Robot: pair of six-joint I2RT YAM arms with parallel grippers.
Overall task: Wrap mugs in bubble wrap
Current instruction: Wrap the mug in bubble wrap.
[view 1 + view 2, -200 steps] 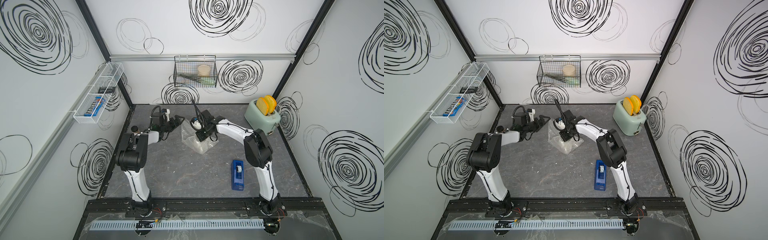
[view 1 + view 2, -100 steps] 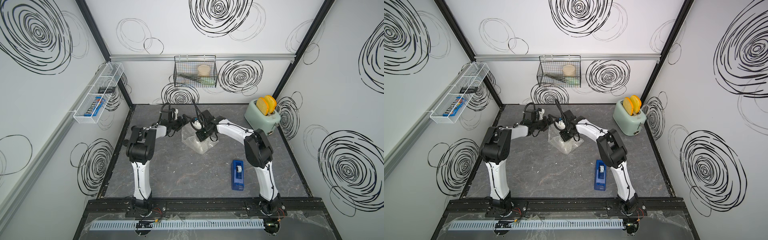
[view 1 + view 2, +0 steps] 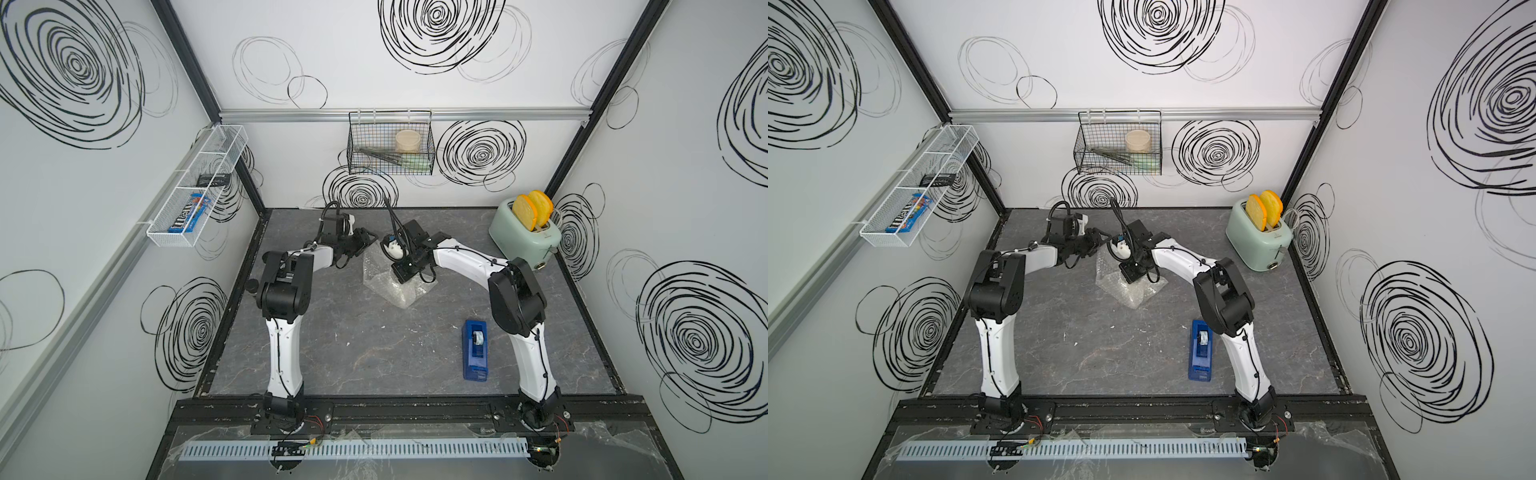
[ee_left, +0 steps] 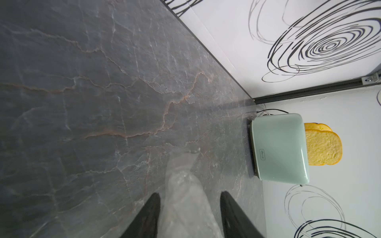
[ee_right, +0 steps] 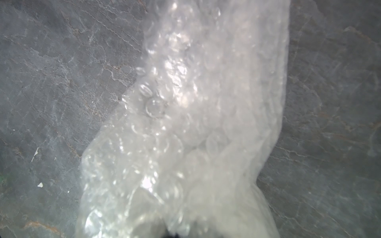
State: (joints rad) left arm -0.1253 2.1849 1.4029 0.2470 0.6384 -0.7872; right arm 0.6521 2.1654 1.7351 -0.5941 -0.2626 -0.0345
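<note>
Left claw has swung in and is narrowing. It straddles a wrap edge, not pinching yet. Right claw is clamped on wrap, mid-rear of surface. No mug is in sight. Two-point hold is close, so folding looks next.

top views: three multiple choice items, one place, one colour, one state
1. Where is the round beige tub?
A inside a drawer
B in the black wire basket on the back wall
C on a chair

2. What colour is the tape dispenser?
A blue
B red
C yellow

3. How is the bubble wrap?
A wound on a roll
B folded into a neat flat square
C crumpled, with raised folds

Key:
1 B, it sits behind the basket's mesh.
2 A, its body is blue in both top views.
3 C, it is creased and uneven in both top views.
</note>
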